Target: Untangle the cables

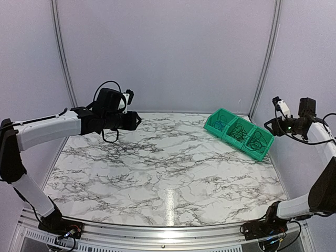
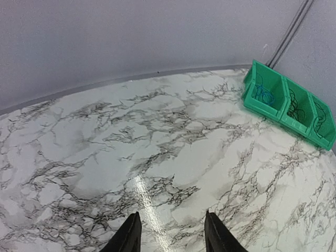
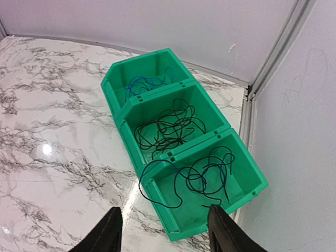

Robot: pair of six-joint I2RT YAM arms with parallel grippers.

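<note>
- Cables (image 3: 168, 128) lie sorted into a row of three green bins (image 3: 128, 137), one cable to a bin, none of them held.
- A blue cable (image 3: 149, 83) sits in the bin at the far end of the row, loosely bunched.
- A black cable (image 3: 173, 113) fills the middle bin in loose, overlapping loops.
- A dark cable (image 3: 202, 173) lies in the bin at the near end of the row. One of its loops hangs out over the wall on the side facing the open table (image 1: 157, 168).
- The bins touch side by side, and the row stands at an angle in the table's far right corner.
- The right gripper (image 3: 164, 209) hovers up in the air just beside the near end of the bins. Its fingers are spread wide with nothing between them, and it touches no cable.
- The left gripper (image 2: 172, 214) hangs above the marble well apart from the bins, on the opposite side of the table. It points toward them with its fingers parted and nothing held.
</note>
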